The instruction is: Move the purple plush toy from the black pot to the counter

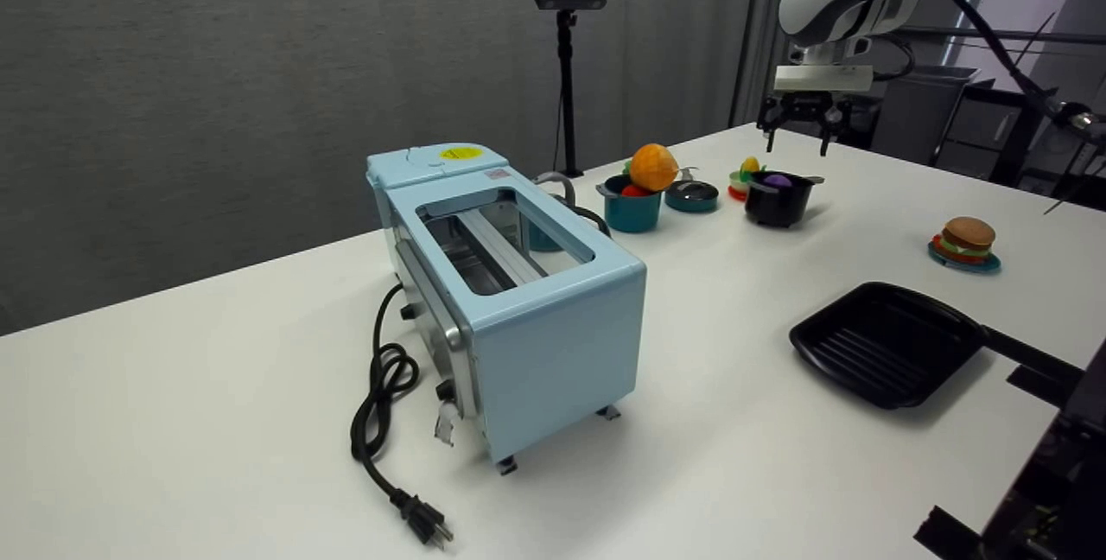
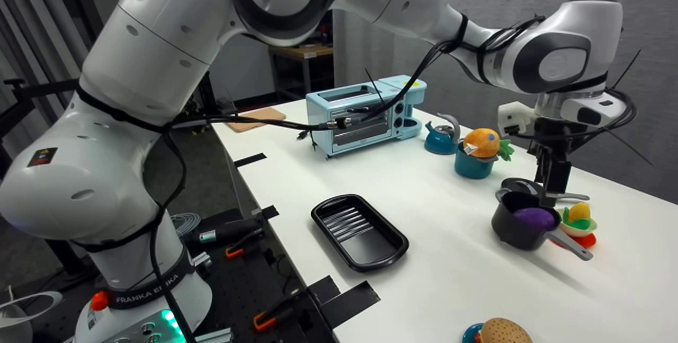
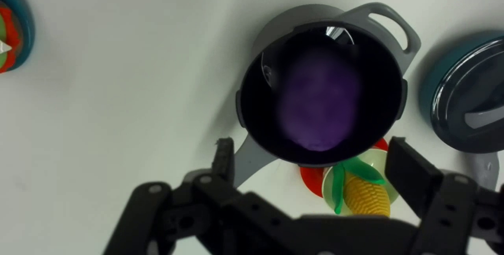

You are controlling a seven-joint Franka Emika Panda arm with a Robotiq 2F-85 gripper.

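Note:
The purple plush toy (image 3: 319, 101) lies inside the black pot (image 3: 380, 101), below its rim. Both exterior views also show the toy (image 1: 778, 181) (image 2: 535, 218) in the pot (image 1: 769, 211) (image 2: 511, 231). The pot stands upright on the white counter (image 1: 717, 439), which also shows in an exterior view (image 2: 424, 184). My gripper (image 3: 311, 141) is open and empty, with its fingers wide apart in the wrist view. It points down above the pot in an exterior view (image 1: 797, 149). In an exterior view the fingers (image 2: 548, 202) overlap the pot's far rim; I cannot tell their exact height.
A bowl with toy corn (image 3: 366, 192) sits beside the pot. A lidded teal pan (image 3: 468, 93) and a teal pot with an orange plush (image 2: 474, 165) stand near. A black grill pan (image 2: 360, 232), toy burger (image 1: 963, 240) and blue toaster (image 1: 553, 344) are farther off.

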